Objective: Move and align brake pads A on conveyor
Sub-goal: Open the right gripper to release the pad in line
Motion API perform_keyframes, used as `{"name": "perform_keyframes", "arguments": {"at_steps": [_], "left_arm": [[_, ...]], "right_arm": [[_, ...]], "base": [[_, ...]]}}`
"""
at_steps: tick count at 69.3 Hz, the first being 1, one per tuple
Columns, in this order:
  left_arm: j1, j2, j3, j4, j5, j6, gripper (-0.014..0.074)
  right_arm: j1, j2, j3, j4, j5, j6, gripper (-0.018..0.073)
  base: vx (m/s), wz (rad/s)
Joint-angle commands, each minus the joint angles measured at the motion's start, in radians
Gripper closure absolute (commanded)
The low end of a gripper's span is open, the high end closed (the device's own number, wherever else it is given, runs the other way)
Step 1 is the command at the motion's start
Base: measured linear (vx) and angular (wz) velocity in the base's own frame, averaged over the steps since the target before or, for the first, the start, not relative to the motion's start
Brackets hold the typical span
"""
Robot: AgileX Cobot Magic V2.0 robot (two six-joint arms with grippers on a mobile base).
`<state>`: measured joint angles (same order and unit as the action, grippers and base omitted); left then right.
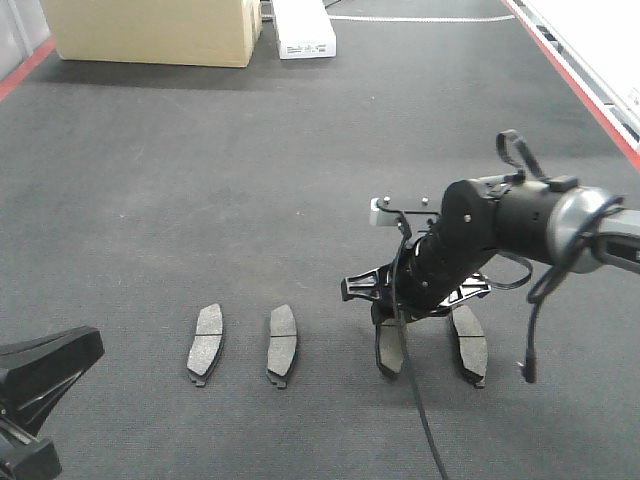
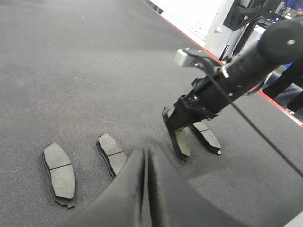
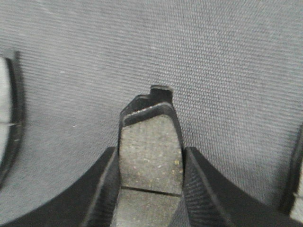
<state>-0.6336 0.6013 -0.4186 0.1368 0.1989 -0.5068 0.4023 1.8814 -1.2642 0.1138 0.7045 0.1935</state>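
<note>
My right end effector [image 3: 150, 189] pinches a stiff, seemingly dense brake pad [image 3: 150, 156] by its long edges, left end effector [image 2: 146, 189] pressed together.

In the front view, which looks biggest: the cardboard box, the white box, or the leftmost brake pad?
1. Cardboard box, though cropped.
2. White box.
3. Leftmost brake pad, though it lies nearer the camera.

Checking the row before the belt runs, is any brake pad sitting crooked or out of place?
Yes, one is tilted. Three brake pads lie roughly parallel on the conveyor; the third from the left sits between the right gripper fingers.
</note>
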Motion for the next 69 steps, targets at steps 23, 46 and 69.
{"name": "perform_keyframes", "arguments": {"at_steps": [23,46,69], "left_arm": [[-0.005,0.001,-0.028,0.004,-0.069,0.0,0.0603],[-0.005,0.001,-0.028,0.004,-0.069,0.0,0.0603],[-0.005,0.001,-0.028,0.004,-0.069,0.0,0.0603]], "right_arm": [[-0.001,0.001,-0.042,0.01,-0.02,-0.008,0.0437],[-0.001,-0.002,-0.042,0.016,-0.015,0.0,0.0172],[-0.024,-0.132,-0.026,0.022,0.042,0.003,0.0175]], "base": [[0.0,0.0],[0.0,0.0],[0.0,0.0]]}}
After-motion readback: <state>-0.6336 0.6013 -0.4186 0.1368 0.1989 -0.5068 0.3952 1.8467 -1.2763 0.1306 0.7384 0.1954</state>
